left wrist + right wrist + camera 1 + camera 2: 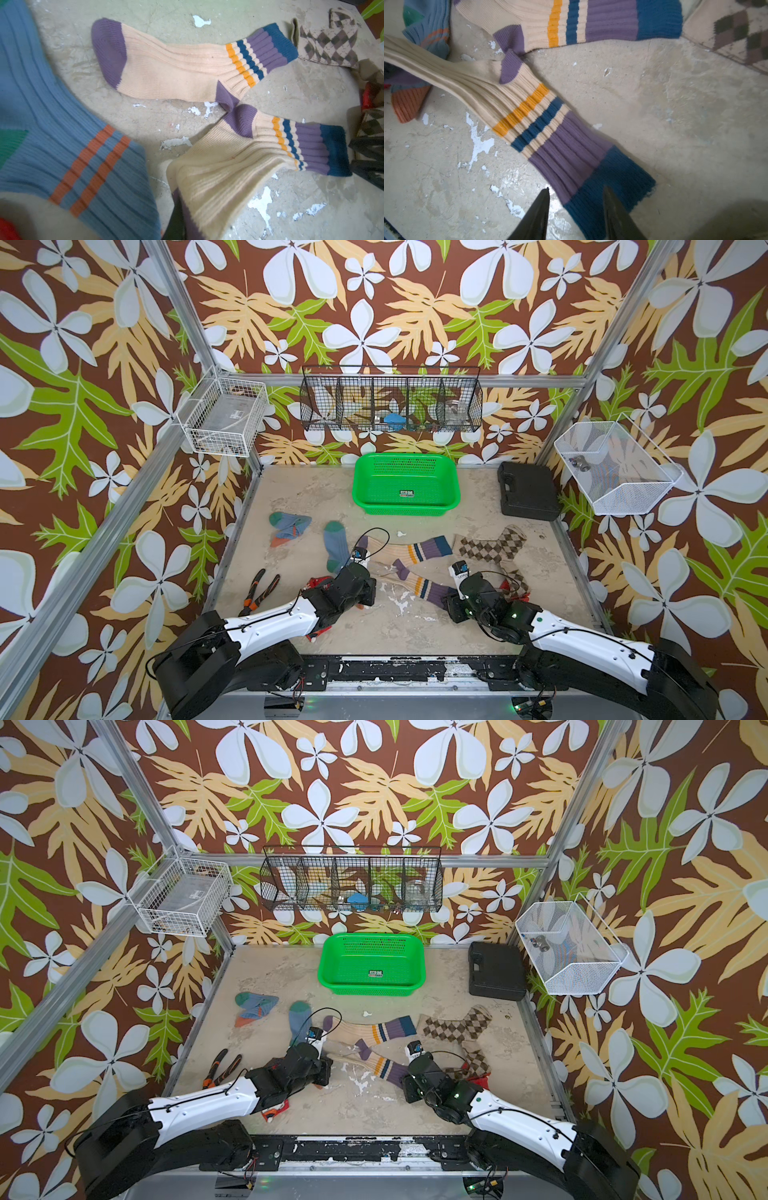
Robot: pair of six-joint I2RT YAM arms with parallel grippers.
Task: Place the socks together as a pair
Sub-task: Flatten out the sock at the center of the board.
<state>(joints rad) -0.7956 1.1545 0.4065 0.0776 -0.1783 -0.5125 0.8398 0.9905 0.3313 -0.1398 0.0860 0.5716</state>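
Toward the table's [478,514] front edge, the left gripper [174,223] is clamped on the purple toe end of the near cream sock [529,116], which is raised off the surface there. Its long axis is set slantwise, with the navy cuff pointed toward the front right corner. The right gripper [576,188] is poised with jaws apart over that cuff. The far cream sock [409,549] is laid parallel to the front edge, toe toward the left edge, cuff toward the right, heels almost touching. A small label [405,493] is seen inside the green basket [405,512] by the back edge; its writing cannot be read.
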